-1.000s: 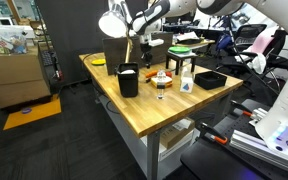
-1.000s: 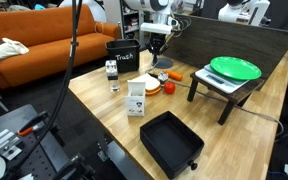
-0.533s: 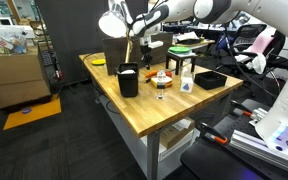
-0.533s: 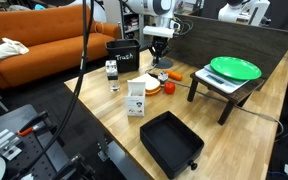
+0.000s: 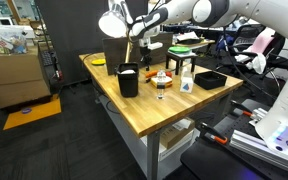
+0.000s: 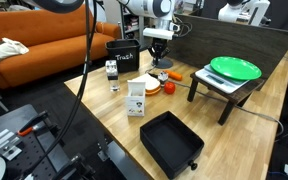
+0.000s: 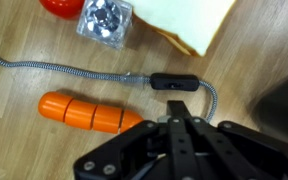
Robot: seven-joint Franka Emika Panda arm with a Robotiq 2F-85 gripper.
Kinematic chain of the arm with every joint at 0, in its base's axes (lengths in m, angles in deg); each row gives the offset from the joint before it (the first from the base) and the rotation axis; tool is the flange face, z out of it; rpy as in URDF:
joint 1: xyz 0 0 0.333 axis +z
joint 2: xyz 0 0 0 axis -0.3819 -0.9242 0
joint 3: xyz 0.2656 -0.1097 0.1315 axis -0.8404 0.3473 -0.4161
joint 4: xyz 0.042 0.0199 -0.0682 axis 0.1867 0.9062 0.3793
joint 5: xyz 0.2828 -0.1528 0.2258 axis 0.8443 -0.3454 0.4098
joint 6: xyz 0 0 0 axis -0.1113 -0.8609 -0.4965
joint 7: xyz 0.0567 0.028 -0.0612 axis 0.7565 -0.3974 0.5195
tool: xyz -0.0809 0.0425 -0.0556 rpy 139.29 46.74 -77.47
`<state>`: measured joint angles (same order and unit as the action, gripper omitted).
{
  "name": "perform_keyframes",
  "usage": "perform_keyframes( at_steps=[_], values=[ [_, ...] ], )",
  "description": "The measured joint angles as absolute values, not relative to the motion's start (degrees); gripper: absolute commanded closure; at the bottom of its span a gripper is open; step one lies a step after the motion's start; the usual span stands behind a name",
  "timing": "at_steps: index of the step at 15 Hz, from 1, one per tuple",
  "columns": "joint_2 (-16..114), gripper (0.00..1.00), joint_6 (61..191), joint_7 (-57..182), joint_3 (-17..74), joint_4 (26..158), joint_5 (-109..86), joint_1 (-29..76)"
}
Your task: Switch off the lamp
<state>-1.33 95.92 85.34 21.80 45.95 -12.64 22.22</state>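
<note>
Lamp's inline switch (image 7: 174, 83) at pincer (image 7: 180, 106) tip

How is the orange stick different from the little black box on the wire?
The orange stick is bright orange; the black box is dark. The orange stick is longer, with grooves cut across it; the black box is shorter and smooth. The black box is joined to the wire at both ends; the orange stick lies loose. Both lie flat on the wooden table.

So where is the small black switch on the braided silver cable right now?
In the wrist view the small black switch lies on the wooden tabletop, just beyond the gripper, with the orange segmented cylinder at its lower left.
</note>
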Motion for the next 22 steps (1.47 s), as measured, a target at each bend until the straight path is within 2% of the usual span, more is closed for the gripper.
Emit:
perform_keyframes(
  at_steps=[22],
  values=[
    [-5.8, 1.0, 95.3, 86.3, 21.8, 43.9, -12.7, 22.9]
  ],
)
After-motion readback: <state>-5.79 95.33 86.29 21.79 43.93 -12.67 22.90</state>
